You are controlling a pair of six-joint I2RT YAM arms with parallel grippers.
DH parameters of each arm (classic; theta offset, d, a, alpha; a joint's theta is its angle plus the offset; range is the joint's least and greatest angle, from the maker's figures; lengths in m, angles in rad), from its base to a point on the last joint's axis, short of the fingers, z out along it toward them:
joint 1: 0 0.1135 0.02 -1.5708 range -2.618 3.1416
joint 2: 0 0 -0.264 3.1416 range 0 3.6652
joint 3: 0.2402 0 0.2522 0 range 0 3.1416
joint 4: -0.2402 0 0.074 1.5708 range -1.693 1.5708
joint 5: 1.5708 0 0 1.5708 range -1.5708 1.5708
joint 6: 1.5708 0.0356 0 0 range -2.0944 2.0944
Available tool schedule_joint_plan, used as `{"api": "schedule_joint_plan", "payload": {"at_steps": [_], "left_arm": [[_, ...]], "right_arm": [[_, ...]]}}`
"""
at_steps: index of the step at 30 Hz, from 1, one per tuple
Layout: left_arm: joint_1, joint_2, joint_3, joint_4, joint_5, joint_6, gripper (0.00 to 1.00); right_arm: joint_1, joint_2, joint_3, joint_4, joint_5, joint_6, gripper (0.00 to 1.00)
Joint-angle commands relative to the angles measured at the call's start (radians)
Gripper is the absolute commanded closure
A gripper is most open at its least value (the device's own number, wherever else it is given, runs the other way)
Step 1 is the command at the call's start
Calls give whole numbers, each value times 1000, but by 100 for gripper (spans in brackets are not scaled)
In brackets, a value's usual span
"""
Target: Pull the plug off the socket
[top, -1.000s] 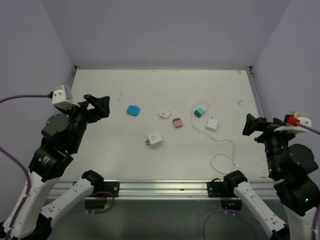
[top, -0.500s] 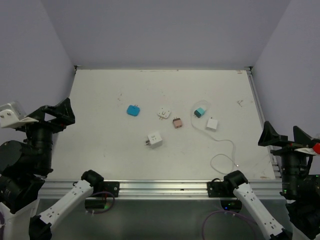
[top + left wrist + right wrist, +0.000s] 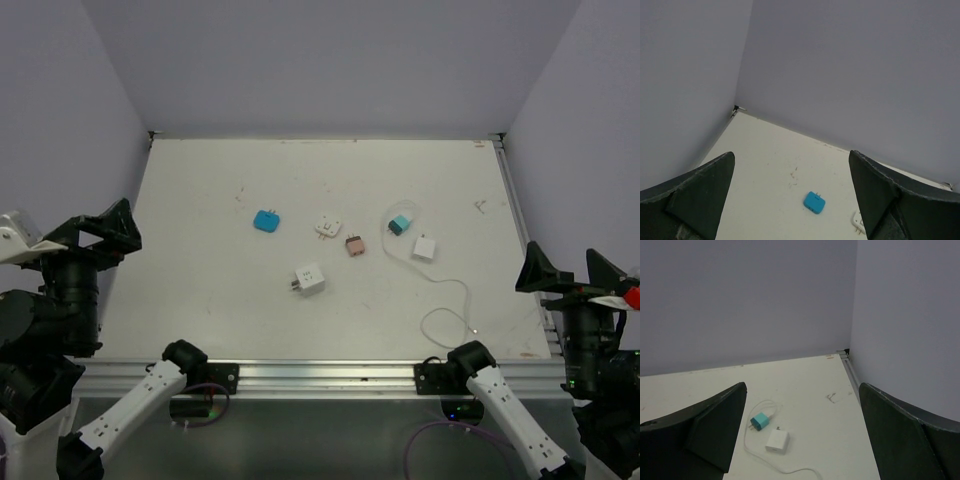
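The socket (image 3: 309,279) is a white cube lying near the table's middle, short prongs pointing left, with nothing plugged into it. A tiny white plug (image 3: 326,227) lies apart, behind it, and shows at the bottom edge of the left wrist view (image 3: 857,220). My left gripper (image 3: 95,228) is open and empty, raised at the table's near left edge (image 3: 791,160). My right gripper (image 3: 568,272) is open and empty, raised at the near right edge (image 3: 803,387). Neither wrist view shows the socket.
A blue adapter (image 3: 267,221) (image 3: 814,202) lies left of the tiny plug. A pink plug (image 3: 354,245), a teal charger (image 3: 400,224) (image 3: 759,421) and a plain white block (image 3: 424,248) (image 3: 777,441) lie to the right. A white cable (image 3: 452,300) loops toward the front right.
Both arms have drawn back from over the table's sides to its near corners and lifted. The things on the table have not moved.
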Motion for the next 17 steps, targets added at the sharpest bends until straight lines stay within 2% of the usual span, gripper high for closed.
{"api": "schedule_joint_plan", "payload": {"at_steps": [1, 17], "left_arm": [[4, -13, -12, -2, -13, 14, 0], [2, -13, -66, 66, -15, 24, 0]], "right_arm": [[-3, 38, 10, 59, -27, -31, 1], [-2, 56, -42, 111, -53, -33, 1]]}}
